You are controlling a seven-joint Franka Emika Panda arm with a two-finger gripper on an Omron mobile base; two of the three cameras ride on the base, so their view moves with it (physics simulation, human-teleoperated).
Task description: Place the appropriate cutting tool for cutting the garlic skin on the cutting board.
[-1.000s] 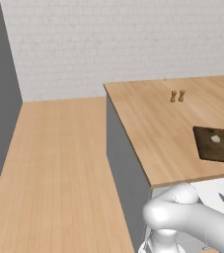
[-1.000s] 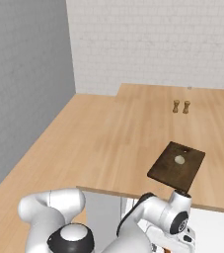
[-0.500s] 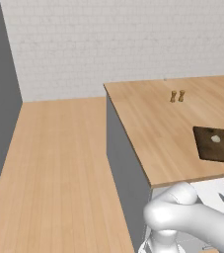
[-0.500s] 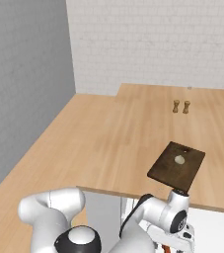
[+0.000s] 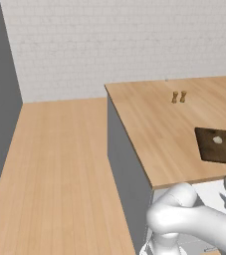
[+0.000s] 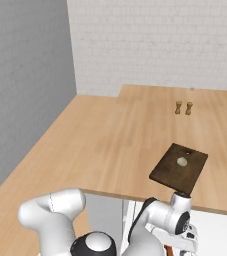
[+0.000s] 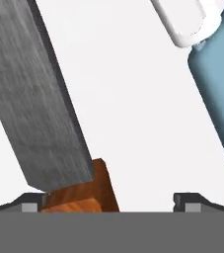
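Note:
Close under the hand lies the cutting tool: a broad grey blade (image 7: pixel 39 99) running up to the left, with an orange-brown handle (image 7: pixel 86 190) low in the hand view. My gripper (image 7: pixel 111 201) is open, and the handle sits just inside the left fingertip (image 7: pixel 32 200), with the jaws apart around it and not closed. My hand (image 6: pixel 177 225) hangs below the counter's front edge. On the counter lies the dark cutting board (image 5: pixel 216 145) (image 6: pixel 179 169), and the whitish garlic (image 5: pixel 217 140) (image 6: pixel 182 161) rests on it.
A blue object (image 7: pixel 217 99) and a white loop-shaped handle (image 7: pixel 185 22) lie on the white surface to the right of the knife. Two small wooden shakers (image 5: pixel 179 96) (image 6: pixel 183 107) stand farther back on the light wood counter (image 6: pixel 115 145). The floor lies to the left.
Hardly anything differs: the hand stays low under the counter edge and the jaws stay open.

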